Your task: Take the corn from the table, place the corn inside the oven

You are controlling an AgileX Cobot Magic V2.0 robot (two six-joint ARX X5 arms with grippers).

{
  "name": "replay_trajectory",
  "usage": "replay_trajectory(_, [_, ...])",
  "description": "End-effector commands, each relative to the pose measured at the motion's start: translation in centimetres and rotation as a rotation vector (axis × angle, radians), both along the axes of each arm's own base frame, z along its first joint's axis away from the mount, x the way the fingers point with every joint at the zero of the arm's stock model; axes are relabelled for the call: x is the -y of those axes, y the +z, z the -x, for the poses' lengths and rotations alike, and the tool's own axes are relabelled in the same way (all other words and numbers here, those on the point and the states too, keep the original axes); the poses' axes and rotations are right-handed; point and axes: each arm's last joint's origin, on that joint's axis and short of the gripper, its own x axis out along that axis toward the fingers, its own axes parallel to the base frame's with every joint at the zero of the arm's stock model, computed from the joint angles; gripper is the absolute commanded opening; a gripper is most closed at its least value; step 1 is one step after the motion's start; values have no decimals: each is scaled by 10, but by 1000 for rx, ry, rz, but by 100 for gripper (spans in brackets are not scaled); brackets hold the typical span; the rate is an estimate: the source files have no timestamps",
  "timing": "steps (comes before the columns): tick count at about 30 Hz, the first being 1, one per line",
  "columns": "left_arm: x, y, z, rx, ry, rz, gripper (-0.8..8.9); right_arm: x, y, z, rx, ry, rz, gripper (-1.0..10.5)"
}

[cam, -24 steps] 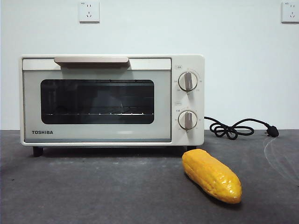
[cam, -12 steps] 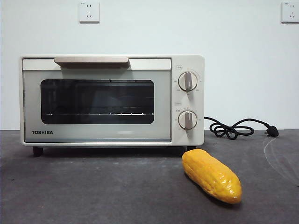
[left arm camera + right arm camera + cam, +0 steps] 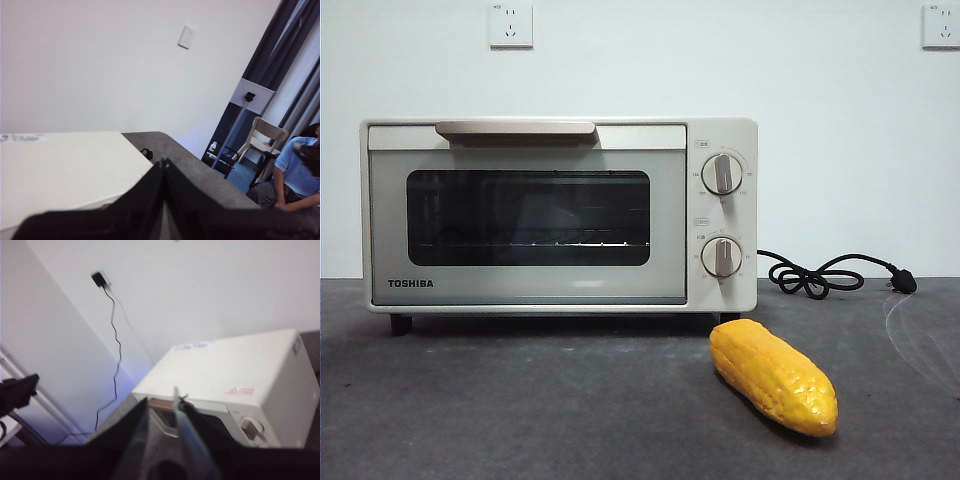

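The oven (image 3: 560,215) carries the brand name TOSHIBA in dark capitals on the lower corner of its door. Small labels above its two knobs and stickers on its top are too small to read.

From your right wrist camera you look down on the oven (image 3: 235,372), its cream top facing up and a knob (image 3: 251,427) showing on its front. The right gripper (image 3: 161,402) is held high in front of it, jaw tips a narrow gap apart. A black cord (image 3: 116,335) runs down the white wall (image 3: 210,285).
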Motion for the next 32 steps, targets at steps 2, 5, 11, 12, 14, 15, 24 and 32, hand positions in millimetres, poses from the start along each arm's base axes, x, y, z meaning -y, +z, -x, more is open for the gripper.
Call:
replay_trajectory(2, [0, 8, 0, 9, -7, -3, -4, -2, 3, -6, -6, 27, 58, 199])
replay_trajectory(5, [0, 11, 0, 17, -4, -3, -4, -6, -1, -13, -47, 64, 87, 205])
replay_trajectory(11, [0, 12, 0, 18, -4, -3, -4, -22, -15, -31, -152, 101, 148, 483])
replay_trajectory(12, [0, 12, 0, 18, -4, -3, -4, -27, -18, -34, -171, 107, 165, 483])
replay_trajectory(14, [0, 12, 0, 17, -5, -3, -4, -36, -24, -39, -204, 108, 213, 483])
replay_trajectory(15, [0, 12, 0, 17, -5, -2, -4, -42, -28, -42, -226, 101, 245, 483])
replay_trajectory(24, [0, 11, 0, 13, -5, -3, -4, -110, -71, -61, -393, 127, 545, 482])
replay_trajectory(32, [0, 8, 0, -24, -5, -6, -4, -156, -119, -79, -505, 119, 774, 481])
